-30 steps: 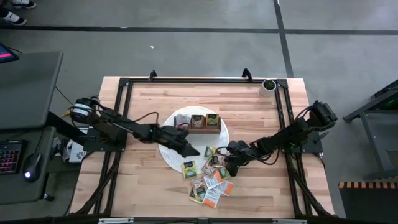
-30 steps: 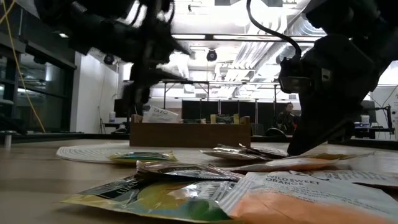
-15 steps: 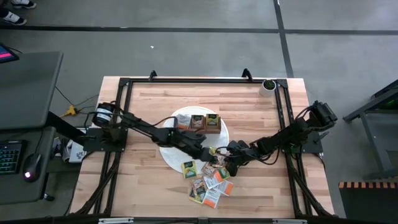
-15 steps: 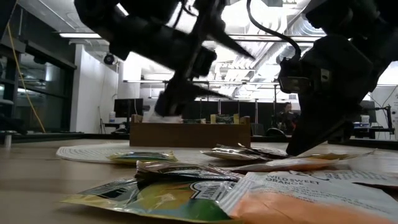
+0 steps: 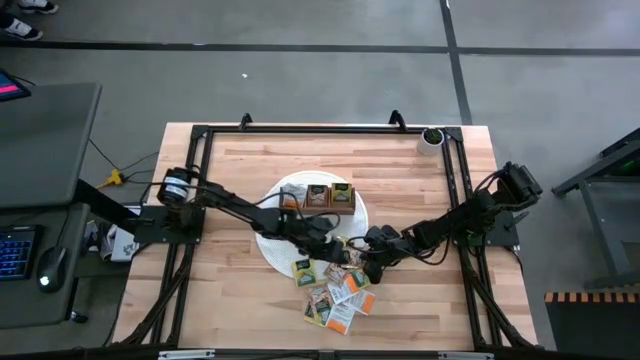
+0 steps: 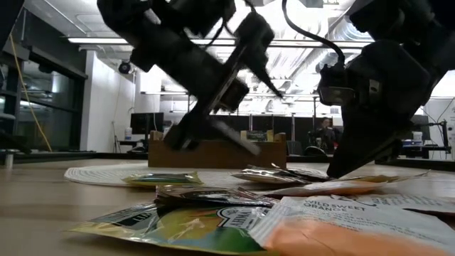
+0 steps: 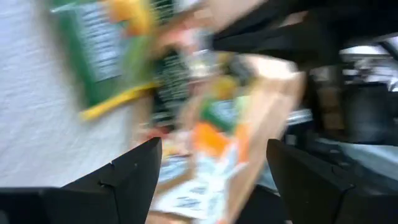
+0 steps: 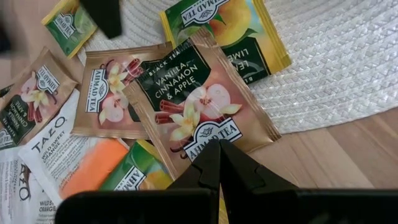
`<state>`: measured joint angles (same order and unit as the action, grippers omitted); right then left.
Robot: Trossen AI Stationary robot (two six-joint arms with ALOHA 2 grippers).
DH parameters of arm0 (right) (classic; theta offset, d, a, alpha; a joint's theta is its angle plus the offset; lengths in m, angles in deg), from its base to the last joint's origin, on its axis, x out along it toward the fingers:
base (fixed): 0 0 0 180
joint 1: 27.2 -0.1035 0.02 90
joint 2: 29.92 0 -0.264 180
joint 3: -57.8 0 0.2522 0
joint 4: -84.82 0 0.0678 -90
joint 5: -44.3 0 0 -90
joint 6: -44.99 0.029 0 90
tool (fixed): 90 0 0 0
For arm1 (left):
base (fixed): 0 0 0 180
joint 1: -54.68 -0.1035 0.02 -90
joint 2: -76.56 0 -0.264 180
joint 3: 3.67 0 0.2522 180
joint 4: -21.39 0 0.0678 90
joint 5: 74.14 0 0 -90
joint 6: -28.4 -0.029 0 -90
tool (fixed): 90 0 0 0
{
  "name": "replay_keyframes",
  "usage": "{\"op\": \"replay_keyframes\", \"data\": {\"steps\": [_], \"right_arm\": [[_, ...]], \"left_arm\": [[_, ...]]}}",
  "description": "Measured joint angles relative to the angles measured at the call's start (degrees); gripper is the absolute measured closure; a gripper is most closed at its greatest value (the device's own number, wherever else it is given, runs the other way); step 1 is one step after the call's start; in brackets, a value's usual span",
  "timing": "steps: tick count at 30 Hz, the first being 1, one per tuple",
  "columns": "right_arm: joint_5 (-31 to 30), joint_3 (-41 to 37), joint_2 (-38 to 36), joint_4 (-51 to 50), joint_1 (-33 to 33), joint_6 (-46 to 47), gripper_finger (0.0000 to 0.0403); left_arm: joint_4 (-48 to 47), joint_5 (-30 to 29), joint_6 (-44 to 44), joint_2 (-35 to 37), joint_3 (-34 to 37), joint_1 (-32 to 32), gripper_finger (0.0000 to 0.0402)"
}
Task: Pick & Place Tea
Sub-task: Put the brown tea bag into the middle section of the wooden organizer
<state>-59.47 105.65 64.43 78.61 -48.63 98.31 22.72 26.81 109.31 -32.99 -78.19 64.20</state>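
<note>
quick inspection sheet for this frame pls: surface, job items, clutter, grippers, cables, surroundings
Surface: wooden table with a round white woven mat.
Job's things: tea packets strewn at the mat's near edge and on the wood; wooden box on the mat, with packets in it.
Clutter: small cup at the far right corner.
Grippers: left gripper open above the packets; right gripper shut, tip at a vanilla packet.
Cables: black cables run along both arms.
Surroundings: desk with keyboard and mouse to the left; a person far behind.

Motion blur smears the tea packets [image 7: 205, 124] in the left wrist view.
</note>
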Motion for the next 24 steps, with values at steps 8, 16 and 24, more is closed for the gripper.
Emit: {"op": "replay_keyframes", "data": {"steps": [8,16,24], "right_arm": [[-0.52,-0.02,0.04,0.46,0.00,-0.85,0.0403],[-0.60,-0.02,0.04,0.97,0.00,-0.88,0.0403],[-0.75,-0.07,0.04,2.19,0.02,-1.31,0.0403]], "left_arm": [[-0.56,-5.09,1.91,0.01,0.07,-0.11,0.0115],[-0.43,-6.02,3.09,-1.81,-0.38,-0.11,0.0115],[-1.26,-5.12,3.46,-6.53,-4.48,-0.12,0.0115]]}}
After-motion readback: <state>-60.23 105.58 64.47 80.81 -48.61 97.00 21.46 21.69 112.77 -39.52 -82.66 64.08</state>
